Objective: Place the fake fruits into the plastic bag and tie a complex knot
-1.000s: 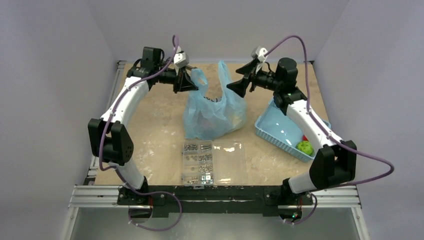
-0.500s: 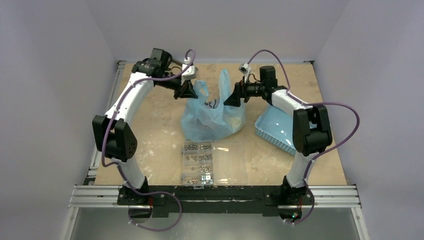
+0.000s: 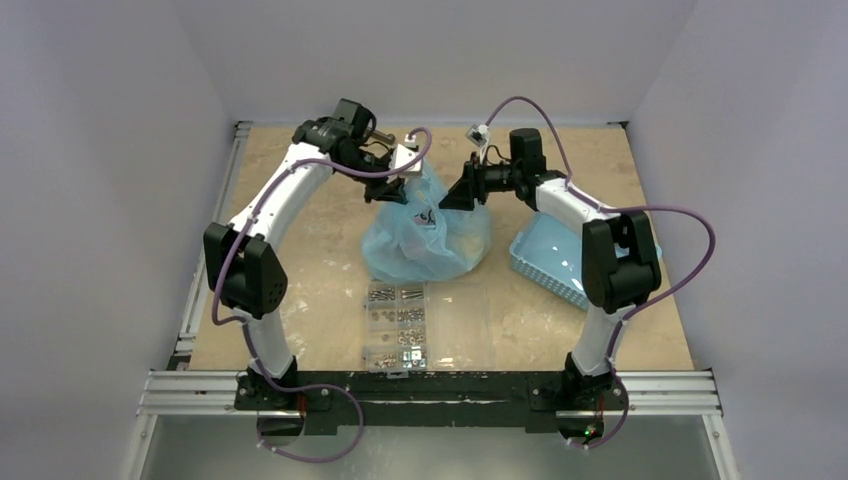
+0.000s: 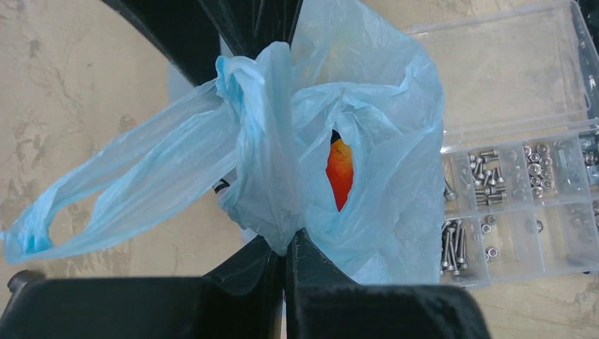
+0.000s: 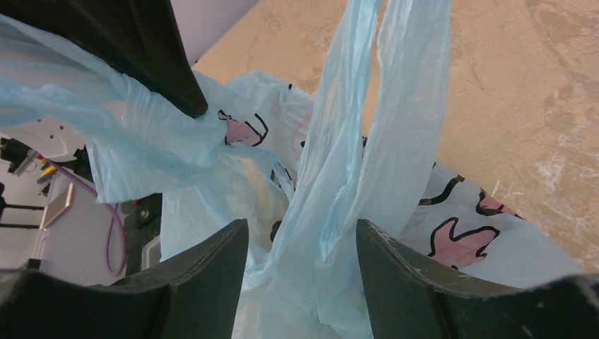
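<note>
The light-blue plastic bag (image 3: 425,240) with its pink and black print stands mid-table. My left gripper (image 3: 400,190) is shut on bunched handle plastic at the bag's top left, as the left wrist view (image 4: 286,244) shows. There the handles form a twisted bunch (image 4: 258,120), and a loose loop (image 4: 106,205) sticks out to the left. A red fruit (image 4: 340,173) shows through the bag's mouth; the other fruits are hidden. My right gripper (image 3: 452,197) is open, and the right wrist view (image 5: 302,240) shows a handle strand (image 5: 381,120) hanging between its spread jaws.
A clear compartment box of screws (image 3: 415,325) lies just in front of the bag and also shows in the left wrist view (image 4: 516,191). A rigid blue basket (image 3: 555,260) sits to the right, partly under the right arm. The left gripper's black fingers (image 5: 141,49) cross the right wrist view.
Both grippers have moved inward and now meet over the bag's top. The left one swung right with its handle. The handles, spread apart before, are drawn together.
</note>
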`<state>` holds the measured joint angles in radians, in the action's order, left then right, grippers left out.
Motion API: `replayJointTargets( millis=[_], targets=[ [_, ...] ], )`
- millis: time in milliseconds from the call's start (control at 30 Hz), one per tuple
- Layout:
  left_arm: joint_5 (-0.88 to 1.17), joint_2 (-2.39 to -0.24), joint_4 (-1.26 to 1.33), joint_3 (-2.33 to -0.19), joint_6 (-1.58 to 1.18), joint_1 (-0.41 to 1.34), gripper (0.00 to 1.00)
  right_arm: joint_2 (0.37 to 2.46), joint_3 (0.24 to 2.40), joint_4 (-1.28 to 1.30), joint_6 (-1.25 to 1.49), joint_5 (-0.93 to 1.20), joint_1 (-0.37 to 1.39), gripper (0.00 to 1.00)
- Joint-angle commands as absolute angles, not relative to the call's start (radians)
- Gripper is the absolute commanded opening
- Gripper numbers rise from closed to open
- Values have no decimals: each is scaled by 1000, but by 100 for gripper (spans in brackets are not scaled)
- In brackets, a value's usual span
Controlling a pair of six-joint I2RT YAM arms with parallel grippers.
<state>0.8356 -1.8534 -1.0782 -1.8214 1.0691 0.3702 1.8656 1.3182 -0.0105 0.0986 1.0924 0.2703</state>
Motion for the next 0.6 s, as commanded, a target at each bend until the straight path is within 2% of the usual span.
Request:
replayJointTargets(
  millis=[0, 67, 200, 300, 567],
  targets=[
    [766, -1854, -1079, -1858, 1136, 412, 0, 1859, 1352, -2, 71, 1054, 275, 67],
    [764, -1848, -1079, -1859, 1138, 417, 0, 1856, 1352, 17, 53, 1002, 277, 87],
    [762, -1842, -1086, -1860, 1149, 420, 0, 1852, 1347, 51, 8, 898, 288, 98],
    [759, -1846, -1084, -1866, 1151, 424, 0, 1881, 1370, 120, -76, 866, 311, 99],
    [741, -1844, -1094, -1875, 1162, 431, 0, 1867, 1339, 113, -104, 976, 352, 99]
  ],
)
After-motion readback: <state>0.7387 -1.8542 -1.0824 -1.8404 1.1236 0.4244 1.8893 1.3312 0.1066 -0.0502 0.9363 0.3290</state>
